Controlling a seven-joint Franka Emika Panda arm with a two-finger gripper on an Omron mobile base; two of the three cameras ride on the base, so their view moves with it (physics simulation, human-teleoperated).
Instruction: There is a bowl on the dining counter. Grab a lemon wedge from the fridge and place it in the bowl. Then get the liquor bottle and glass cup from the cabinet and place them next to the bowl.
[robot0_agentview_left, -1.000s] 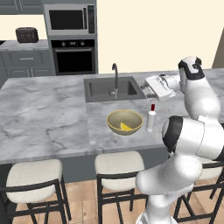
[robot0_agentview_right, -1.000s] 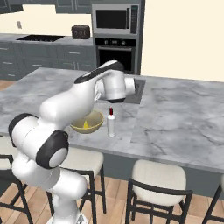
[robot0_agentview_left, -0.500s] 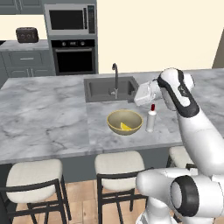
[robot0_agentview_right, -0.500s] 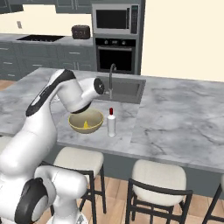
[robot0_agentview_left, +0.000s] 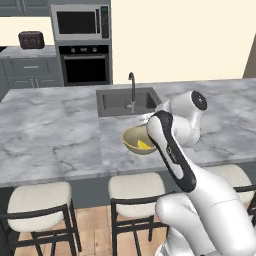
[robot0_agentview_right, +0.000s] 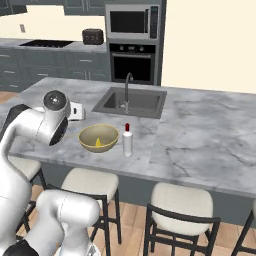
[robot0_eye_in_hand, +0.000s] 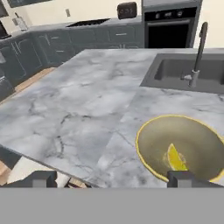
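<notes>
Kitchen island scene, rendered: a grey marble bench (robot0_agentview_right: 200, 135) carries a yellow bowl (robot0_agentview_right: 98, 137) near its front edge, with a lemon wedge (robot0_agentview_right: 99, 143) lying inside it. Just right of the bowl in the right base view stands a small white liquor bottle (robot0_agentview_right: 128, 141) with a red cap, upright and apart from the bowl's rim. A sink (robot0_agentview_right: 131, 101) with a tall faucet sits behind them, and an oven (robot0_agentview_right: 134, 62) with a microwave above it lines the far wall. Compared with a second ago, the white arm has swung away from the bottle's side of the bowl and across to the bowl's other side, its white hand now just beyond the bowl. In the hand view the gripper (robot0_eye_in_hand: 113, 178) hangs low over the bench edge, jaws spread wide and holding nothing, the bowl (robot0_eye_in_hand: 183, 146) and wedge (robot0_eye_in_hand: 175, 158) ahead of it to the right. Bowl, wedge and bottle stand as they did before. Judging by this, the wedge and bottle steps look finished, and the glass cup remains to be fetched from the cabinet.
</notes>
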